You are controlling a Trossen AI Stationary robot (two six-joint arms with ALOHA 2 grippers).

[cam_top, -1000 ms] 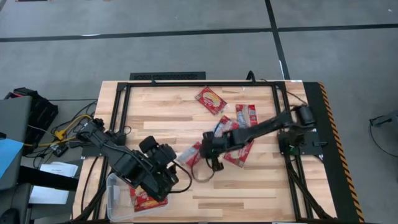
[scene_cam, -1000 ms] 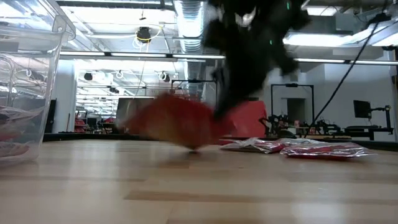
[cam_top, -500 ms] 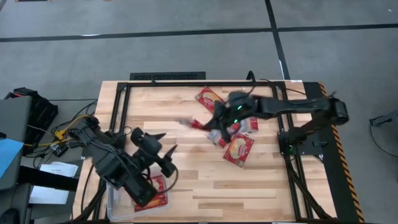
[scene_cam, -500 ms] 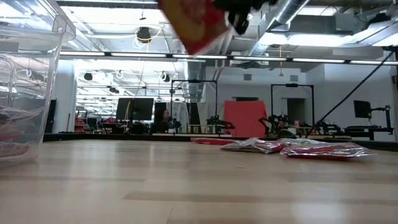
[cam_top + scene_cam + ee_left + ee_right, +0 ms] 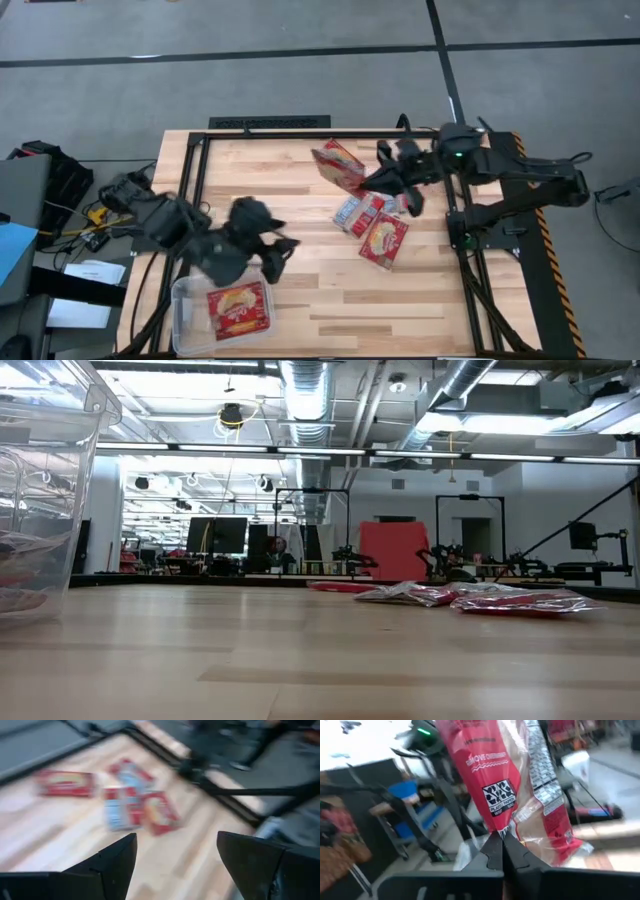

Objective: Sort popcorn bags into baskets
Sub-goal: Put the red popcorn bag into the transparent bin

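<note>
High view: our right tool (image 5: 392, 172) hangs over table (image 5: 420, 300) far from tub (image 5: 184, 300), fingers pinched on popcorn bag (image 5: 507, 775). Our left tool (image 5: 278, 250) spread wide just beside tub. One bag (image 5: 238, 309) lies inside tub; loose bags (image 5: 372, 225) well apart from tub.

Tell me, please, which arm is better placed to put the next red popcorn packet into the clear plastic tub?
The right. Its gripper is shut on a red popcorn packet, though far from the clear plastic tub. The left gripper is open and empty beside the tub.
</note>
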